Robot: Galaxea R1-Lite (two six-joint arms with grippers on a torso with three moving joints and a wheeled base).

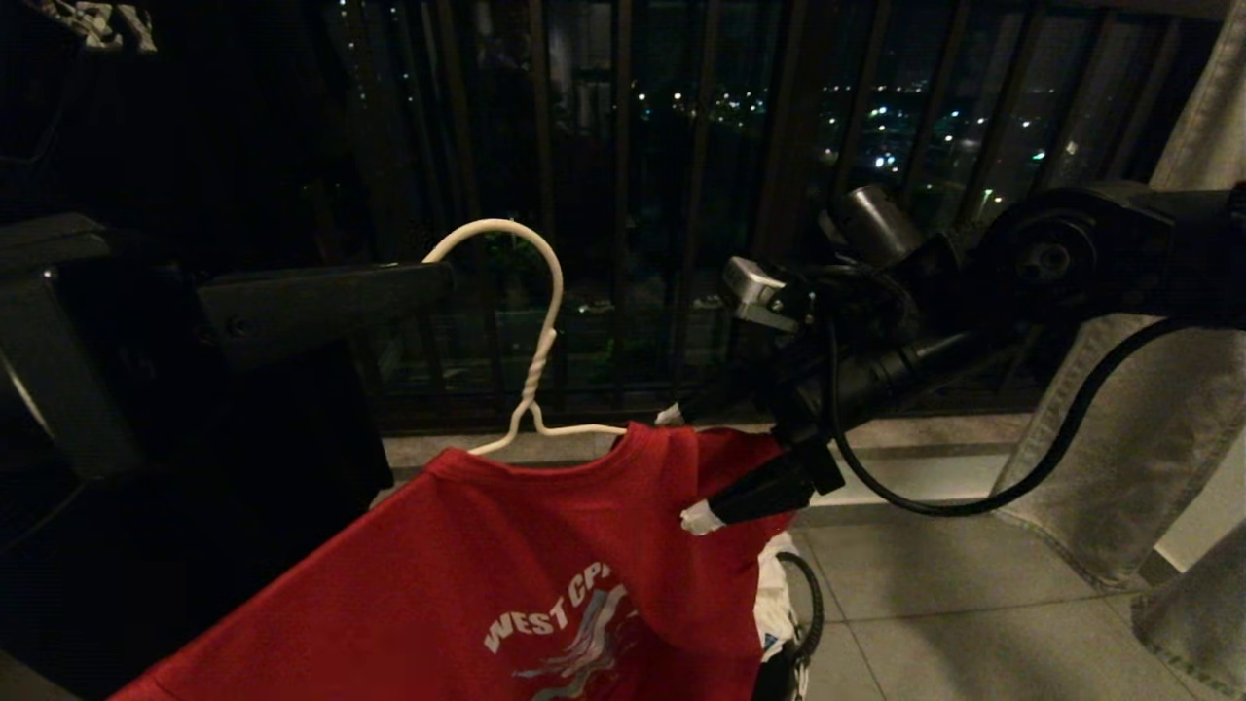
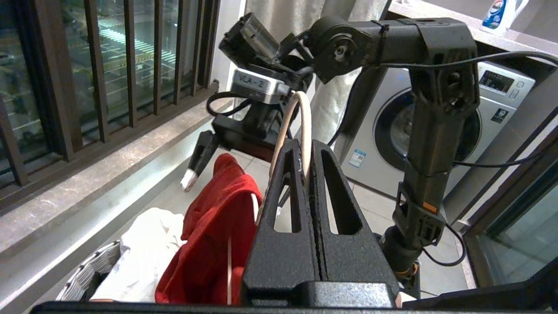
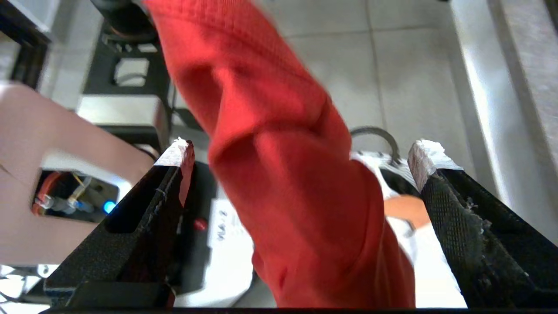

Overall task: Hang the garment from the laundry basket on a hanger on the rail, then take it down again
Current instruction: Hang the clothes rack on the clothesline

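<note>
Red T-shirt half-threaded on a wire hanger, held up between the two end effectors.

The left end effector is clamped tight on the curved hook of the thin white wire hanger, holding it upright in front of the dark balcony railing bars. The red T-shirt with white "WEST CP…" lettering drapes from the hanger's shoulder, below and beside that end effector. The right end effector stands wide, its white-tipped fingers on either side of a bunched fold of the red cloth without pinching it. Beneath both, on the tiled floor, sits the small round laundry basket with a white woven rim, with a white garment in it.
</note>
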